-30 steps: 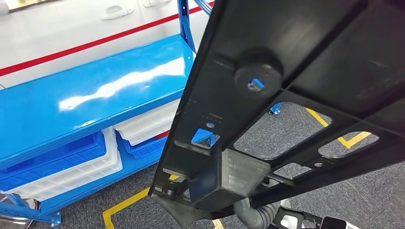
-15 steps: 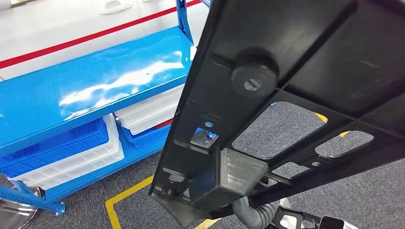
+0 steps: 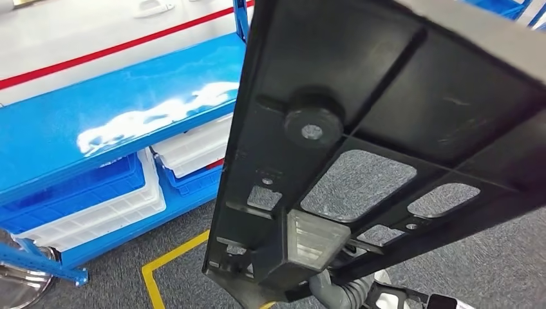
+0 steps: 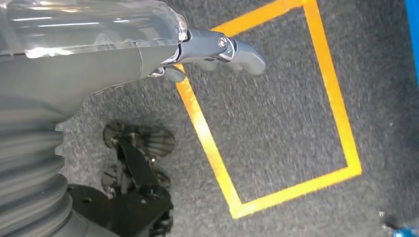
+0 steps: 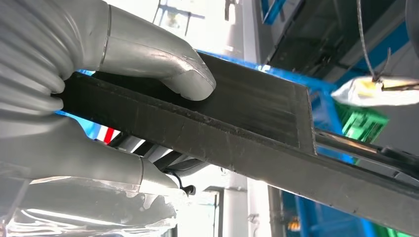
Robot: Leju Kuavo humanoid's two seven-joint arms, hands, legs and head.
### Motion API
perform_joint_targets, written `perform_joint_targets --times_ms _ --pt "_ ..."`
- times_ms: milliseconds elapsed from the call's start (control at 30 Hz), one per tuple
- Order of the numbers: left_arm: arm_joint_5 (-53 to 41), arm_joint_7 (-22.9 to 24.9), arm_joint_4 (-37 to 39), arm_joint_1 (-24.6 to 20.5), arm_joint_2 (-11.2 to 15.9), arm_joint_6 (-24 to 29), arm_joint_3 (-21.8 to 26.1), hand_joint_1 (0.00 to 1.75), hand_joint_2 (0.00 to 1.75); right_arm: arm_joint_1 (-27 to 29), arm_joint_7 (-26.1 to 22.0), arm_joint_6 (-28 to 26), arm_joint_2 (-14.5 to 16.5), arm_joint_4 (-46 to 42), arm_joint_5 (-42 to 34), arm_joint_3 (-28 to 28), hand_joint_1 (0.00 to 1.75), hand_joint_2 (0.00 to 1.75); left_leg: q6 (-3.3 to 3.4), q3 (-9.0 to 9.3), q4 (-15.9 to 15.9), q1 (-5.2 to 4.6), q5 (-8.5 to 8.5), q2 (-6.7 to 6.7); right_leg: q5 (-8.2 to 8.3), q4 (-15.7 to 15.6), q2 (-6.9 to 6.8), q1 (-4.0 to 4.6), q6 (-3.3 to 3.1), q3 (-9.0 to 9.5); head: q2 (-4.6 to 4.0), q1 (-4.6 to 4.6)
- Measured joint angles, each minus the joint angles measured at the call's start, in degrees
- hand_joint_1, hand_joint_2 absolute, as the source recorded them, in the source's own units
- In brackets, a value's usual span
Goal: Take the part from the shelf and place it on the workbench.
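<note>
Already off the blue shelf [image 3: 122, 122], the long black plastic part [image 3: 386, 122] is carried tilted in the air, its long axis running forward and up from the right hand [image 5: 99, 98], which clamps one edge between thumb and fingers. The left hand [image 4: 217, 52] hangs idle above the carpet, grasping nothing, its fingers loosely extended, so the placing falls to the right arm.
</note>
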Motion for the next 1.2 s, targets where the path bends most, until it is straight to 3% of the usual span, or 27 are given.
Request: perform_joint_targets --times_ms 67,133,233,267,300,367,433,500,567,633,700,733,767,800,833,867,933,1000,1067,1133,1200 --pt "0.02 0.34 0.0 0.14 0.1 0.19 0.16 0.0 1.75 0.05 0.28 0.04 -0.3 0.03 -0.18 0.0 1.71 1.75 0.57 -0.07 -0.79 0.0 0.19 0.87 0.16 0.13 0.52 -0.01 0.66 -0.27 0.0 -0.07" --pt "0.04 0.81 0.0 0.06 0.16 0.39 0.31 0.0 1.75 0.13 0.72 0.13 -0.64 0.01 -0.16 0.0 1.71 1.75 1.32 0.01 -1.53 0.26 0.61 1.82 -1.42 2.36 0.43 0.06 1.17 -1.4 0.0 0.0" --pt "0.17 1.62 0.0 0.05 0.18 0.97 0.59 0.0 1.75 0.27 1.16 0.62 -1.17 0.14 -0.15 0.0 1.71 1.75 1.87 -0.16 -1.71 0.19 0.82 3.2 -6.46 12.34 -0.01 -0.14 1.69 -6.18 -0.01 0.08" --pt "0.28 1.92 0.0 0.07 0.19 1.21 0.74 0.0 1.75 0.31 1.28 0.81 -1.33 0.27 -0.16 0.0 1.71 1.75 1.87 -0.24 -1.62 0.13 0.81 3.69 -7.16 14.94 -0.07 -0.25 1.85 -7.41 -0.01 0.07" --pt "0.43 2.21 0.0 0.07 0.19 1.45 0.92 0.0 1.75 0.32 1.5 1.02 -1.49 0.47 -0.2 0.0 1.71 1.75 1.86 -0.32 -1.49 0.1 0.77 4.19 -6.81 15.76 -0.19 -0.38 1.98 -7.78 0.0 0.07" --pt "0.82 2.6 0.0 0.04 0.16 1.9 1.21 0.0 1.75 0.21 1.97 1.47 -1.66 0.91 -0.38 0.01 1.71 1.75 1.68 -0.38 -1.12 0.12 0.57 5.1 -3.24 10.76 -1.1 -0.58 2.09 -5.2 0.0 0.07" --pt "1.3 2.77 0.0 0.03 0.12 2.31 1.54 0.0 1.75 -0.29 2.43 2.17 -1.7 1.33 -0.82 0.15 1.71 1.75 1.2 -0.5 -0.54 -0.07 0.19 5.91 -0.45 3.65 -3.55 -0.32 1.79 -1.79 0.0 0.07" --pt "1.73 2.77 0.0 0.07 0.1 2.79 2.01 0.0 1.75 -1.02 2.9 2.91 -1.62 1.7 -1.27 0.48 1.71 1.75 0.58 -0.7 -0.16 -0.34 -0.01 6.79 -0.13 1.01 -4.76 0.1 1.18 -0.97 0.0 -0.04" --pt "1.86 2.73 0.0 0.02 0.07 3.21 2.33 0.0 1.75 -1.53 3.2 3.34 -1.4 2.06 -1.59 0.71 1.71 1.75 0.05 -0.81 -0.05 -0.37 -0.17 7.69 0.14 0.81 -3.67 0.15 0.5 -1.35 -0.01 -0.14" --pt "1.62 2.74 0.0 -0.09 -0.01 3.57 2.37 0.0 1.75 -2.18 3.31 3.56 -1.09 2.29 -1.8 0.85 1.71 1.75 -0.47 -1.47 1.72 -0.12 -1.72 6.22 0.52 0.57 -2.54 0.02 -0.16 -1.5 -0.01 -0.16" --pt "1.11 2.98 0.0 -0.04 -0.06 4.38 2.37 0.0 1.75 -2.98 3.52 3.7 -0.79 2.35 -1.86 1.03 1.71 1.75 -0.84 -3.94 7.65 0.11 -5.27 3.53 0.78 0.48 -1.47 -0.04 -0.63 -1.61 0.0 -0.19" --pt "0.75 3.3 0.0 0.05 -0.06 4.98 2.37 0.0 1.75 -3.21 3.72 3.74 -0.67 2.37 -1.83 1.11 1.71 1.75 -0.9 -5.69 11.65 0.14 -7.06 2.83 0.84 0.5 -0.85 0.01 -0.76 -1.67 0.0 -0.2" --pt "0.4 3.75 0.0 0.17 -0.06 5.66 2.37 0.0 1.75 -3.26 3.91 3.78 -0.61 2.38 -1.74 1.21 1.71 1.75 -0.93 -7.15 14.86 0.16 -8.06 2.54 0.88 0.52 -0.18 0.06 -0.82 -1.7 0.0 -0.2" --pt "-0.01 4.27 0.0 0.26 -0.05 6.33 2.36 0.0 1.75 -3.23 4.05 3.79 -0.58 2.38 -1.61 1.29 1.71 1.75 -0.89 -7.86 16.37 0.16 -8.01 2.41 0.91 0.55 0.54 0.1 -0.85 -1.7 0.0 -0.2" --pt "-0.45 4.77 0.0 0.34 -0.05 7.02 2.34 0.0 1.75 -3.18 4.11 3.79 -0.55 2.35 -1.46 1.36 1.71 1.75 -0.81 -7.53 15.58 0.18 -6.81 2.3 0.92 0.6 1.29 0.11 -0.85 -1.64 0.0 -0.2" --pt "-0.89 5.16 0.0 0.37 -0.05 7.68 2.31 0.0 1.75 -3.14 4.09 3.8 -0.5 2.29 -1.32 1.41 1.71 1.75 -0.68 -6.2 12.65 0.21 -4.74 1.99 0.92 0.65 2.02 0.11 -0.84 -1.54 0.0 -0.2" --pt "-1.72 5.66 0.0 0.4 -0.03 8.91 2.2 0.0 1.75 -3.15 4.05 3.84 -0.33 2.04 -1.09 1.44 1.71 1.75 -0.33 -2.74 4.88 0.38 -1.1 -0.08 0.93 0.83 3.35 0.11 -0.67 -1.49 0.0 -0.17" --pt "-2.32 6.13 0.0 0.43 -0.02 10.01 2.11 0.0 1.75 -3.18 3.99 4.0 -0.22 1.78 -0.98 1.45 1.71 1.75 -0.07 -0.99 0.89 0.38 -0.23 -1.68 1.16 0.99 4.52 0.0 -0.12 -1.95 0.0 -0.15" --pt "-2.84 6.63 0.0 0.42 -0.02 10.67 1.92 0.0 1.75 -3.19 3.93 4.13 -0.2 1.66 -0.96 1.46 1.71 1.75 0.36 -0.79 0.25 0.29 -0.25 -1.09 1.52 0.94 5.48 -0.18 0.67 -2.49 0.0 -0.14" --pt "-3.28 6.94 0.0 0.32 -0.03 10.89 1.56 0.0 1.75 -3.28 3.91 4.14 -0.21 1.58 -0.85 1.47 1.71 1.75 1.17 -0.74 -0.36 0.37 0.27 0.1 0.71 1.99 3.99 -0.09 1.21 -3.14 0.0 -0.05" --pt "-3.47 7.28 0.0 0.36 -0.06 10.72 1.24 0.0 1.75 -3.49 3.89 4.3 -0.2 1.51 -0.67 1.49 1.71 1.75 1.82 -0.76 -0.77 0.29 0.61 1.44 -2.45 7.07 1.14 0.01 1.5 -5.46 0.0 0.07"
